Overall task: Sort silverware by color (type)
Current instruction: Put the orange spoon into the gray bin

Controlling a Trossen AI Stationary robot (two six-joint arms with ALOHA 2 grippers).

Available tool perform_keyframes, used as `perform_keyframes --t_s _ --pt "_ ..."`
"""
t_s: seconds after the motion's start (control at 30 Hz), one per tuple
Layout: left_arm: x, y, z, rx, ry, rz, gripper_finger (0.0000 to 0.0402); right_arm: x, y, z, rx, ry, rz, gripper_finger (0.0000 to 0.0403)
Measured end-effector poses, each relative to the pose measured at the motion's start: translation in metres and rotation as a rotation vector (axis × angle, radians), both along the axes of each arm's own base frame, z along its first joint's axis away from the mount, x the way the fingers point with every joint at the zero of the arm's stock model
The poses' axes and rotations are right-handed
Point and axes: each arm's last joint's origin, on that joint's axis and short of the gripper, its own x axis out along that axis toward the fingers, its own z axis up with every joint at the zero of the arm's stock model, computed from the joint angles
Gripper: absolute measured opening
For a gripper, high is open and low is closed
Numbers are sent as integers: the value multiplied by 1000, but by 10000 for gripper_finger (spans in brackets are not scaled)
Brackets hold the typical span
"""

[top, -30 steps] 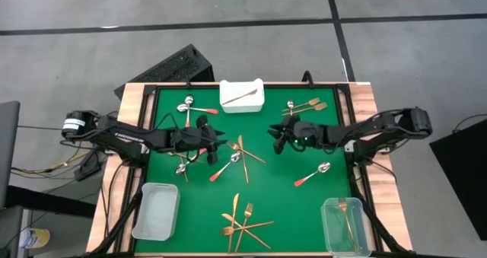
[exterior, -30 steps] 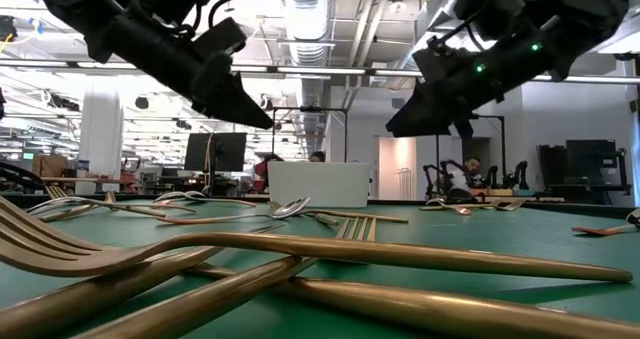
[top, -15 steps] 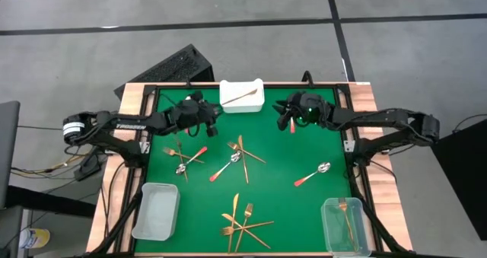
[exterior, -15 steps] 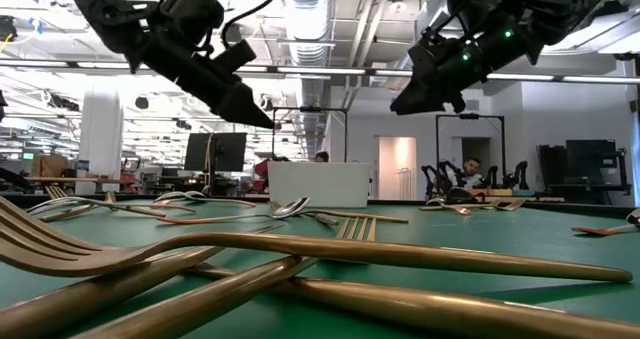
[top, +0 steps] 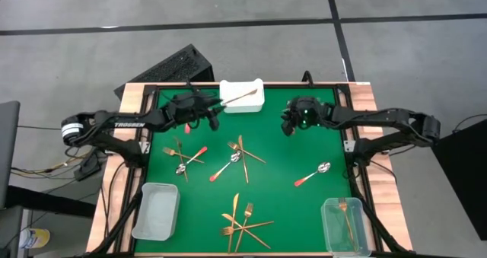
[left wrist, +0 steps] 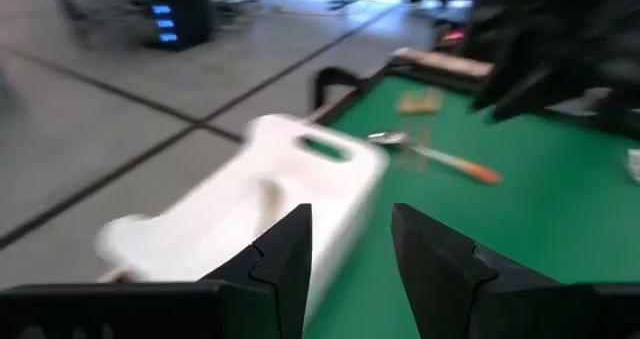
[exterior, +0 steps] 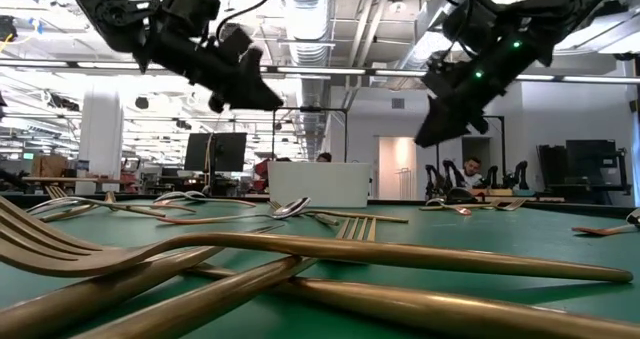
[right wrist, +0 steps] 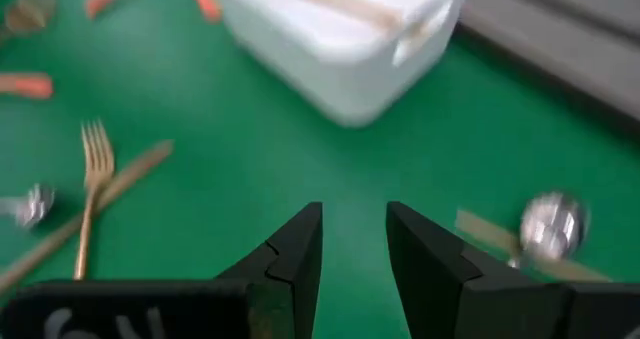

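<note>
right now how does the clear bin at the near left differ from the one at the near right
The near-left clear bin holds nothing that shows, while the near-right clear bin has a gold fork lying in it. The left bin sits fully on the green mat by its corner; the right bin hangs partly over the mat's edge. Both are clear plastic, rounded rectangles, upright with open tops.

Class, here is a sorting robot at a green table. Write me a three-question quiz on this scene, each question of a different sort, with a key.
1. True or false: the white tray holds one utensil.
2. Which clear bin holds a fork: A) left bin B) right bin?
3. Fill in: both the left claw and the right claw hold ____.

Key: 1 true; 2 B; 3 nothing.
</note>
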Motion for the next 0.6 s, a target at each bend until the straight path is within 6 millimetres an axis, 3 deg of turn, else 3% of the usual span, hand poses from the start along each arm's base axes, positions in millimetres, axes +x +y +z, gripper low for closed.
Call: perform_keyframes --t_s 0.23,0.43,0.6 --pt "18 -50 11 7 -16 -138 125 4 36 -14 111 132 123 136" --pt "21 -90 7 -25 2 -75 125 29 61 -26 96 82 270 136" --pt "19 -118 2 -75 6 -43 125 48 68 -41 34 52 351 136"
